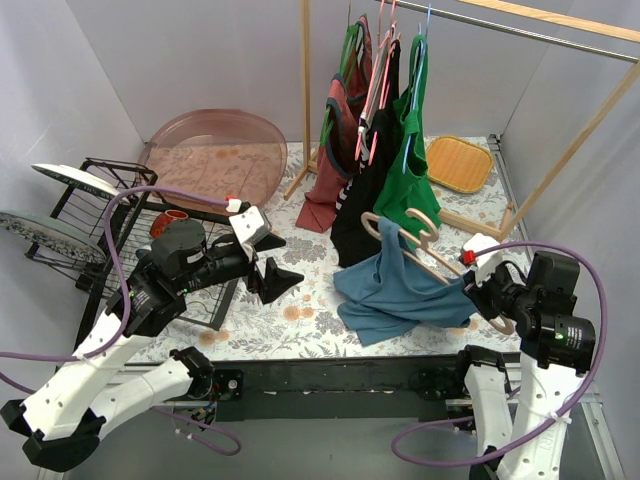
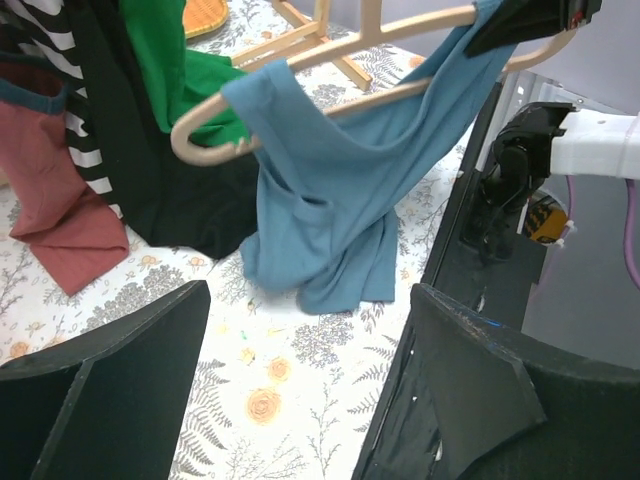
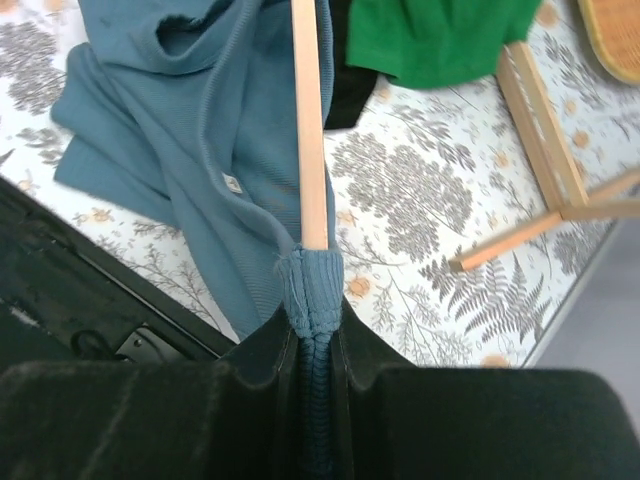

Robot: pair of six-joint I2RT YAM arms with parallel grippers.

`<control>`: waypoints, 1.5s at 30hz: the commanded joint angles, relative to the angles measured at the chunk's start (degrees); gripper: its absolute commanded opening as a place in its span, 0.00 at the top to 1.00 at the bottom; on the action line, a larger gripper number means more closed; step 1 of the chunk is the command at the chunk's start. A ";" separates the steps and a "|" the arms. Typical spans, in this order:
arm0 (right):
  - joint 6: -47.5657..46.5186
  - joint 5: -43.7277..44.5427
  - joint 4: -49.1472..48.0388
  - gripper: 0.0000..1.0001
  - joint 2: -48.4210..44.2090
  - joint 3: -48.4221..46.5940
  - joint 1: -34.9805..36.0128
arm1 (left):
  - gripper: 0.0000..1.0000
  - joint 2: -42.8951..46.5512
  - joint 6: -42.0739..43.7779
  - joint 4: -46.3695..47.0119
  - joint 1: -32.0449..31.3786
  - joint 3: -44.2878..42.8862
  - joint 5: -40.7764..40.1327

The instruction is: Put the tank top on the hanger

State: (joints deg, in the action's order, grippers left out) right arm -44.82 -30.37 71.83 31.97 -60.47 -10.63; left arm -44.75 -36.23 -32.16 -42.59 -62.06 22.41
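One end of the hanger (image 3: pixel 308 120) and a tank top (image 1: pixel 395 290) strap are clamped together in the closed right gripper (image 3: pixel 315 330), likely so the strap cannot slip, the rest is draped onto the bench (image 1: pixel 300 320), and the left gripper (image 1: pixel 278 278) is held wide open, empty, nearby.

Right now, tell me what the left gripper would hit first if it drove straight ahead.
Most likely the tank top hanging off the hanger: its lower folds lie straight ahead of the left gripper and its open jaws. Depth is unclear, so it could graze the table first.

Ribbed cloth tank top (image 3: pixel 200 150), smooth wood hanger (image 3: pixel 310 130)
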 commanded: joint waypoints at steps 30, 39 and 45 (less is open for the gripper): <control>23.98 12.89 -34.30 0.99 16.26 -15.63 -8.26 | 0.17 7.48 0.81 0.87 0.05 8.54 -1.41; 27.32 8.05 -38.87 0.99 27.17 -33.11 -8.26 | 0.17 7.84 -0.51 2.19 0.05 10.03 -0.18; 29.35 11.73 -42.82 0.99 32.71 -37.26 -8.26 | 0.16 7.57 -1.56 3.68 0.05 10.91 0.61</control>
State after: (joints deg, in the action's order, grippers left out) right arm -18.13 -19.94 38.24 62.39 -94.45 -18.68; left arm -37.08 -36.84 -30.33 -42.59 -52.23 21.76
